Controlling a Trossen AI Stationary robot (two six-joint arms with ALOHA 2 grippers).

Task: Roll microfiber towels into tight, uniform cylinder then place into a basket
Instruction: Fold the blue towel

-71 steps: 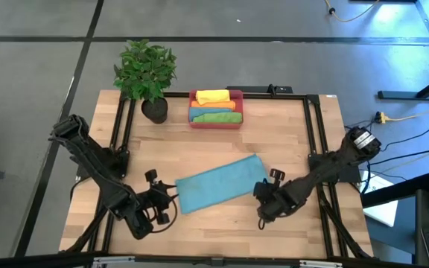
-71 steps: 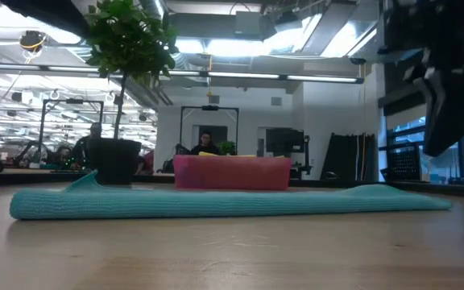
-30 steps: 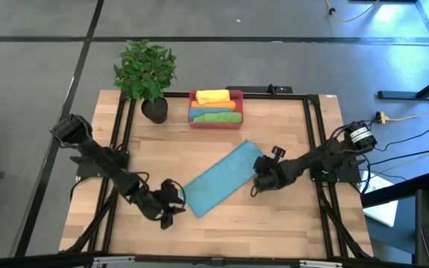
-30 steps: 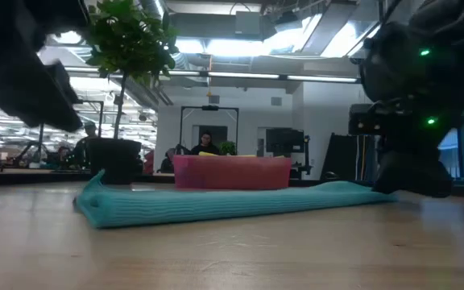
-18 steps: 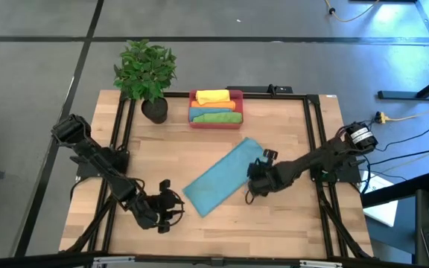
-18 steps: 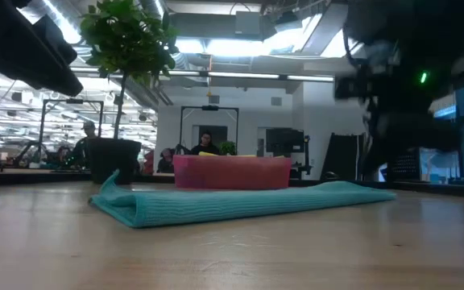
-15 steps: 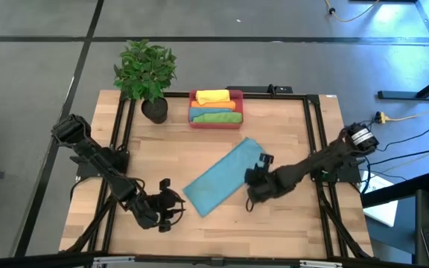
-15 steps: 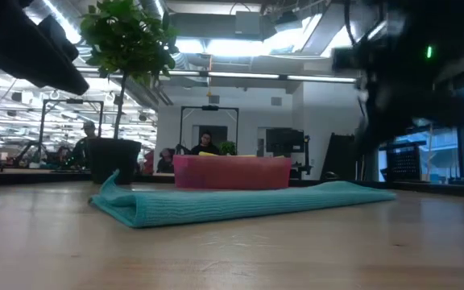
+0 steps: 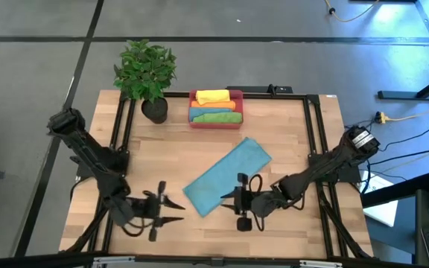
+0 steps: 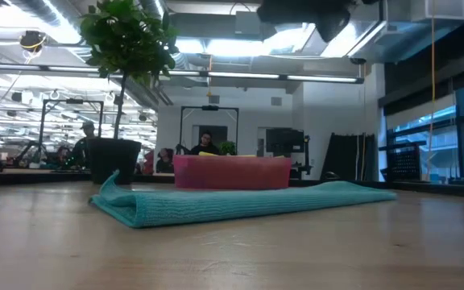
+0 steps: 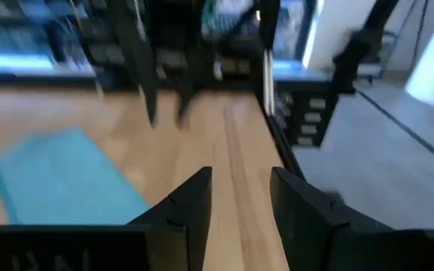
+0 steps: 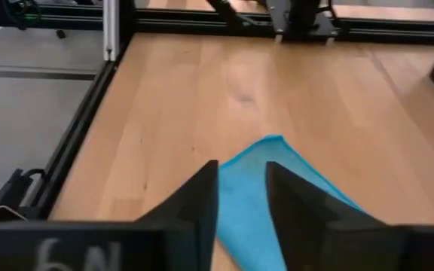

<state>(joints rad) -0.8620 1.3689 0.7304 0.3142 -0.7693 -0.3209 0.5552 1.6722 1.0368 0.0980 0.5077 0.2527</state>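
**One teal towel left to roll; four already in the basket**

Your right gripper (image 9: 241,202) hovers just beside the near corner of the teal towel (image 9: 226,176), its fingers (image 12: 200,202) parted by a narrow gap and holding nothing; the right wrist view shows the towel's corner on the wood beyond the fingertips. Your left gripper (image 9: 160,210) sits near the front of the table (image 9: 289,149), apart from the towel's lower-left end, fingers likewise a little apart and empty, with only bare wood between them in the left wrist view.

The teal towel lies on the middle of the table as a long folded strip, running diagonally from front-left to back-right. In the low view it is flat and only slightly raised at one end, so I judge it folded but not yet rolled into a cylinder. That roll, and the transfer to the basket, are what remain for you.

The basket (image 9: 193,109) stands at the back of the table, just beside the potted plant (image 9: 146,73). In it you can see four towels packed side by side: a yellow towel (image 9: 212,96) at the back, an orange and a blue towel (image 9: 203,107) in the middle, and a green towel (image 9: 218,117) at the front. Whether they are tight, uniform rolls I cannot tell from above.
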